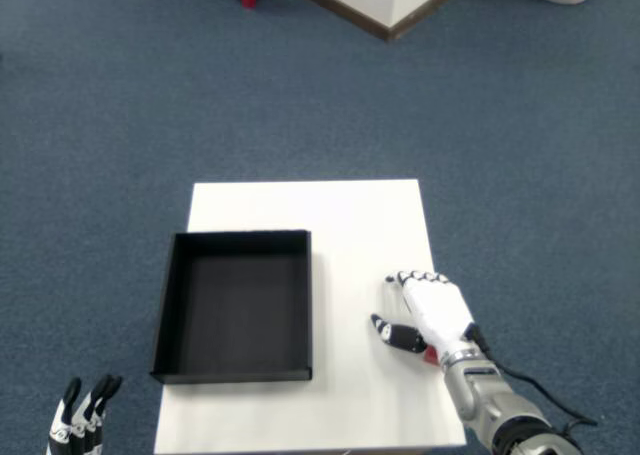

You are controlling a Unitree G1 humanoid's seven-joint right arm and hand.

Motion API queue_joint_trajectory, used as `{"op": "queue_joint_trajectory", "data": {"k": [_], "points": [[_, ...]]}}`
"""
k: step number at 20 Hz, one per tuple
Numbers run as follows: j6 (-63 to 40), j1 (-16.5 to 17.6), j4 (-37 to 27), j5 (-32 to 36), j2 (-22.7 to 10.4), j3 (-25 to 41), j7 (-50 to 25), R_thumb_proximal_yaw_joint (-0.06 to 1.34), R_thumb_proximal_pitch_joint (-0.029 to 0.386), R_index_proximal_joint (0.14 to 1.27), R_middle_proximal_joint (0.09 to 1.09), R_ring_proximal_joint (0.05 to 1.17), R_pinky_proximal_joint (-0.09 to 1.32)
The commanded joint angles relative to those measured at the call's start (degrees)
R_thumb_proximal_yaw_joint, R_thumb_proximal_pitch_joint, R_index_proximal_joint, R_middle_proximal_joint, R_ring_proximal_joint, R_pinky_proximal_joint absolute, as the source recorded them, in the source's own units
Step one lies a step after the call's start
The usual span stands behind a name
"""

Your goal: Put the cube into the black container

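The humanoid's right hand (432,315) lies palm-down on the right part of a small white table (350,220), fingers bent down toward the tabletop and thumb (395,333) pushed out to the left, toward the black container (236,307). A sliver of red at the heel of the palm, just by the wrist, is most likely the cube (431,354); the hand covers nearly all of it, so whether the fingers actually grip it cannot be told from above. The hand sits low over that spot presumably because a flat, top-down reach is the way to trap a small block against the tabletop before closing on it. The container, a shallow square tray with nothing visible inside, stands on the left half of the table, apart from the hand with bare white surface between them, leaving a short sideways carry once the cube is secured. The left hand (78,415) hangs off the table's near-left corner, uninvolved.
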Motion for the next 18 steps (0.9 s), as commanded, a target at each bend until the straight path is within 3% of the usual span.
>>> {"op": "queue_joint_trajectory", "data": {"k": [1,18], "points": [[-0.47,-2.72,-1.51,1.59,-1.03,-0.8,-1.37,0.66,0.064,0.34,0.26,0.28,0.2],[-7.27,-0.87,0.98,1.4,-3.64,-1.13,-7.04,0.57,-0.003,0.29,0.24,0.23,0.13]]}}
